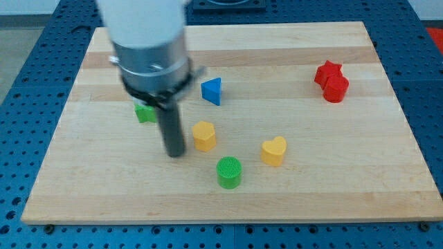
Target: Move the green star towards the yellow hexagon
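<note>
My tip (175, 153) (a bare rod, no pincer to open or close) rests beside the yellow plastic hexagon (204, 135); the small green plastic star (145, 112), probably light and rigid, should slide if pushed on its far-left side

Pale wood surface (291, 200), grain running left-right, w/ even soft light. Blue perforated mat (21, 104) shows around all edges. Dark strip at view's top, unclear.

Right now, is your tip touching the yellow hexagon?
Apart. The camera view shows a strip of bare board between my tip and the yellow hexagon, which sits to the tip's right in the view.
</note>
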`<state>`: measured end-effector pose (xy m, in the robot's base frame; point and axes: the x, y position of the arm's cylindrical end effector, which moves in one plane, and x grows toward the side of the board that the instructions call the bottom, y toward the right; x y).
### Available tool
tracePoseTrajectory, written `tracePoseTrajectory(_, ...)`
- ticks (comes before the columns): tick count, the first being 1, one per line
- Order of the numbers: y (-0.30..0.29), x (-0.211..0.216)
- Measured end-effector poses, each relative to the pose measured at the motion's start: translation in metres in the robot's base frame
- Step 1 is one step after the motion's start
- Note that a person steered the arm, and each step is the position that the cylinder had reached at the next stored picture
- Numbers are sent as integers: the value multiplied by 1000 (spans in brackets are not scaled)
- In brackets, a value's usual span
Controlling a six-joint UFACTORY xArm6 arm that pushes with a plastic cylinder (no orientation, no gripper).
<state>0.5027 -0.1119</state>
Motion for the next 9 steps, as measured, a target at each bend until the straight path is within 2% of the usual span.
tracePoseTrajectory(1,-44,-40)
tracePoseTrajectory(2,-46,-57)
tracePoseTrajectory(3,-87,-52)
tracePoseTrajectory(4,-162,-56)
tracePoseTrajectory(5,-158,-100)
tracePoseTrajectory(7,-57,-123)
tracePoseTrajectory(9,-42,-74)
